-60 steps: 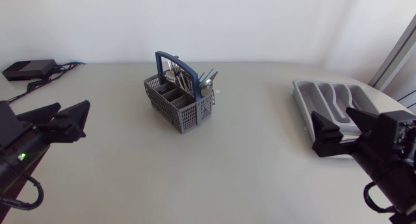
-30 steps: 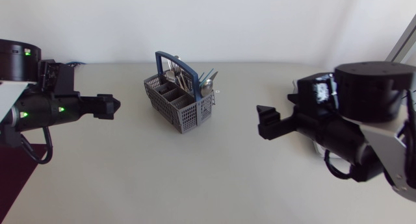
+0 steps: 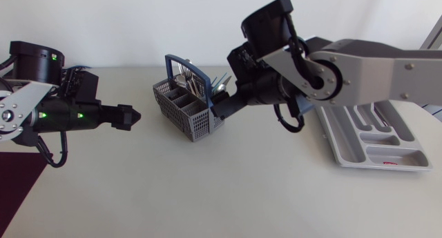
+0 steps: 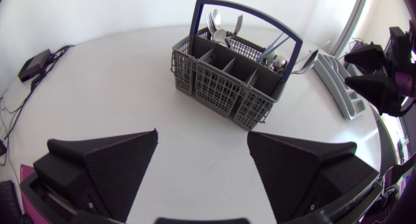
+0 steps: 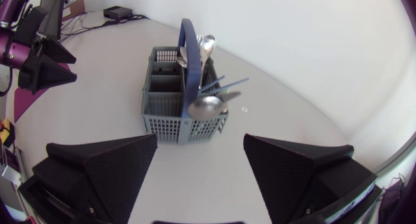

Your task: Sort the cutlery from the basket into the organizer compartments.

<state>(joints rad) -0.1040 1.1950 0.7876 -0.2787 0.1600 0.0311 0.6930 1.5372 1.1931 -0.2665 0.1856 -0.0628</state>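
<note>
Flanking the cutlery basket (image 3: 188, 107) from both sides, with both pincers spread apart and holding nothing.

The grey basket stands upright near the middle of the table (image 3: 207, 190), its long axis running diagonally from back-left to front-right, and its blue handle (image 3: 185, 67) arches along that same line. The cutlery (image 3: 217, 86) stands on end in the compartments toward the right arm, spoon bowls up and leaning outward. The left gripper (image 3: 130, 116) points at the basket from a short way off, while the right gripper (image 3: 218, 110) sits just beside its front-right end. The organizer (image 3: 366, 138) lies well apart on the right, its long axis slanting back-left to front-right. Compared with half a second ago, the right arm has swung across from over the organizer to the basket, uncovering the tray, the left gripper has edged nearer, and the basket has not moved.
</note>
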